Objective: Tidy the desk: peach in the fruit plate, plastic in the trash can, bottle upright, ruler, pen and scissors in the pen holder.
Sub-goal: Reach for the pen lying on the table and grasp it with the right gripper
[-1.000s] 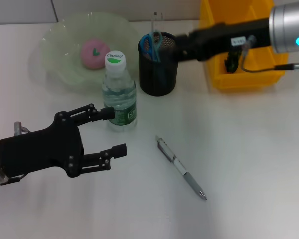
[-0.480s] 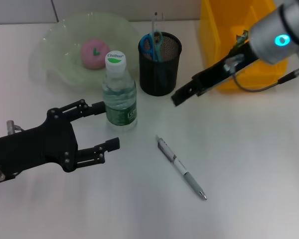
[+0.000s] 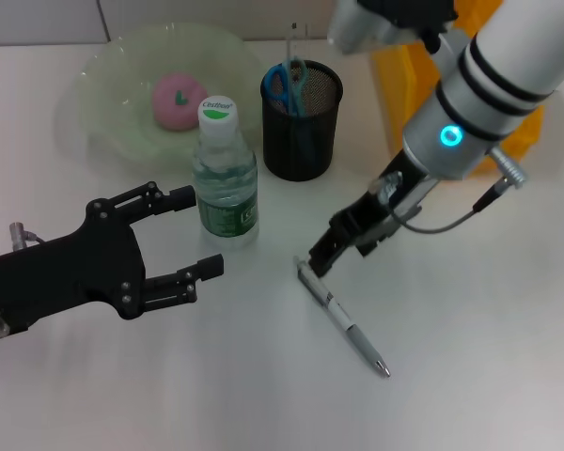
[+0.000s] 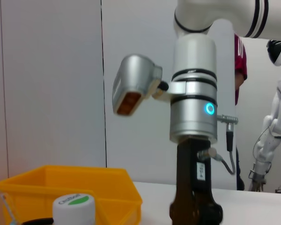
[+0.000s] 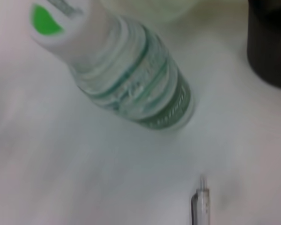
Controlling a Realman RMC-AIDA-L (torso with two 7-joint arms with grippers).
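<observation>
A silver pen [image 3: 343,318] lies flat on the white desk in the head view; its clip end shows in the right wrist view [image 5: 200,206]. My right gripper [image 3: 324,254] hangs just above the pen's upper end. A clear water bottle [image 3: 224,178] with a white and green cap stands upright; it also shows in the right wrist view [image 5: 126,77] and its cap in the left wrist view [image 4: 74,209]. My left gripper [image 3: 193,235] is open and empty, just left of the bottle. A pink peach [image 3: 178,100] lies in the pale green plate [image 3: 103,103]. Blue scissors [image 3: 286,81] stand in the black mesh pen holder [image 3: 301,127].
A yellow bin [image 3: 409,113] stands at the back right, partly behind my right arm; it also shows in the left wrist view [image 4: 65,185]. White desk surface spreads in front of and to the right of the pen.
My right arm has swung from the pen holder and yellow bin down and toward me, and its gripper now hangs over the pen's upper end. My left gripper has drifted slightly left.
</observation>
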